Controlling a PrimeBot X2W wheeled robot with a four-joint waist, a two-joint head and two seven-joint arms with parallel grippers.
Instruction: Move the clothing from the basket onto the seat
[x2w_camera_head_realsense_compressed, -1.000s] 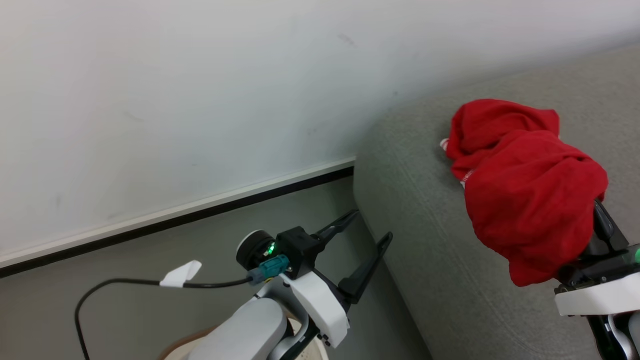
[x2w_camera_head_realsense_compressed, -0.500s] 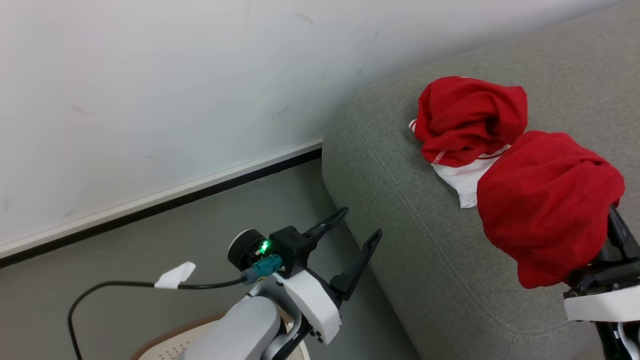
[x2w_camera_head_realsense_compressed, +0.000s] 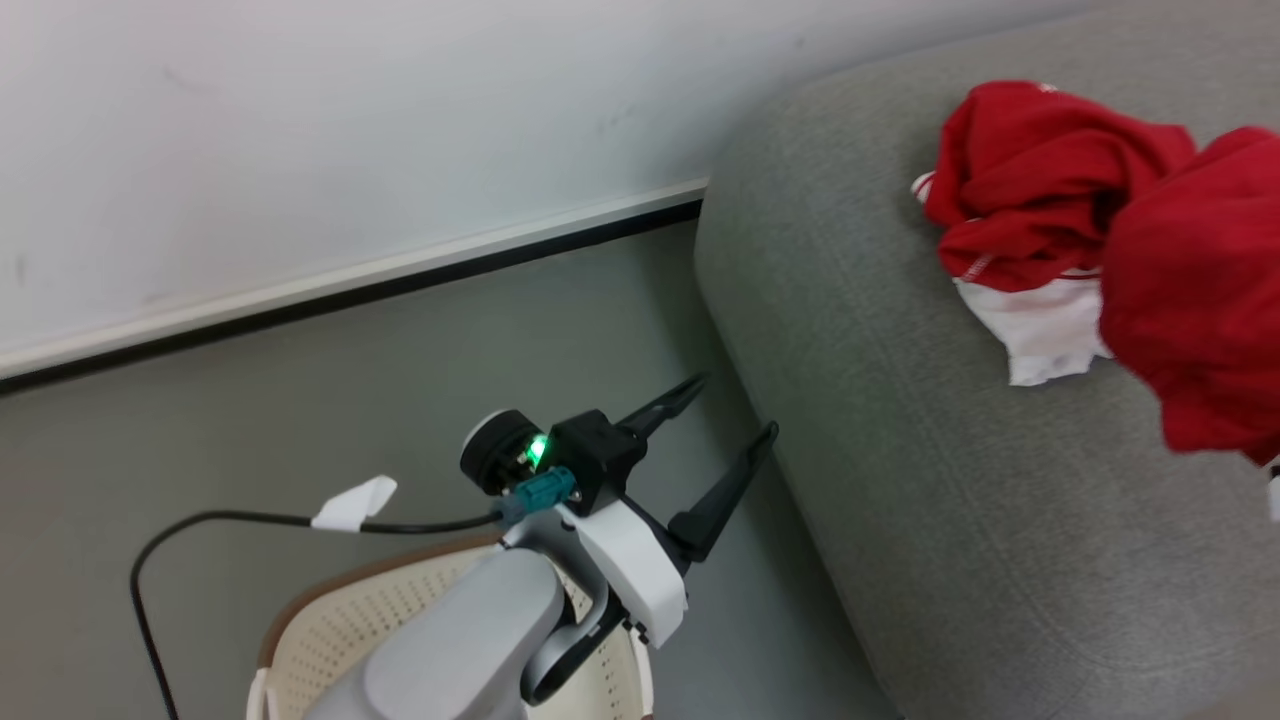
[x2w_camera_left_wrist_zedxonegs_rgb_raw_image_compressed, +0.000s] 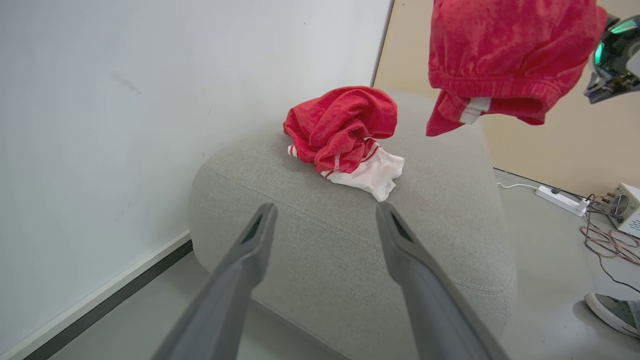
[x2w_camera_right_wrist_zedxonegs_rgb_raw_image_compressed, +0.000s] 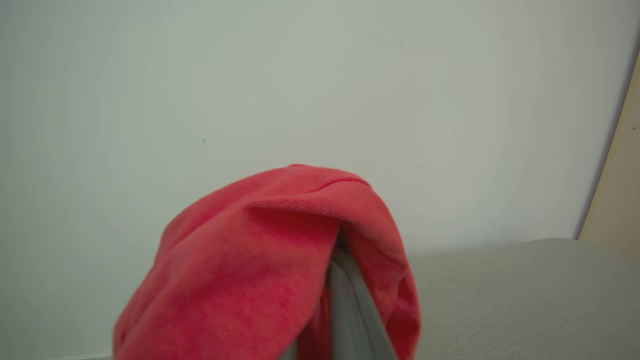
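One red and white bundle of clothing (x2w_camera_head_realsense_compressed: 1030, 200) (x2w_camera_left_wrist_zedxonegs_rgb_raw_image_compressed: 345, 130) lies on the grey seat (x2w_camera_head_realsense_compressed: 950, 500) (x2w_camera_left_wrist_zedxonegs_rgb_raw_image_compressed: 350, 260). A second red garment (x2w_camera_head_realsense_compressed: 1190, 290) (x2w_camera_left_wrist_zedxonegs_rgb_raw_image_compressed: 500, 55) (x2w_camera_right_wrist_zedxonegs_rgb_raw_image_compressed: 260, 265) hangs in the air above the seat, to the right of that bundle. My right gripper (x2w_camera_right_wrist_zedxonegs_rgb_raw_image_compressed: 340, 255) is shut on it, the cloth draped over its fingers. My left gripper (x2w_camera_head_realsense_compressed: 735, 405) (x2w_camera_left_wrist_zedxonegs_rgb_raw_image_compressed: 325, 207) stands open and holds nothing, beside the seat's near corner and over the floor. Under my left forearm sits the cream perforated basket (x2w_camera_head_realsense_compressed: 330, 630); the arm hides its inside.
A white wall with a dark baseboard (x2w_camera_head_realsense_compressed: 400, 280) runs behind the seat. A black cable with a white tag (x2w_camera_head_realsense_compressed: 355, 503) trails from my left wrist. On the floor past the seat lie a power strip (x2w_camera_left_wrist_zedxonegs_rgb_raw_image_compressed: 560, 199), a small device with wires (x2w_camera_left_wrist_zedxonegs_rgb_raw_image_compressed: 622, 205) and a shoe (x2w_camera_left_wrist_zedxonegs_rgb_raw_image_compressed: 612, 312).
The head camera has swung, so more of the basket shows. The held red garment, which covered the lying bundle a second ago, now hangs to its right. My left gripper stays open.
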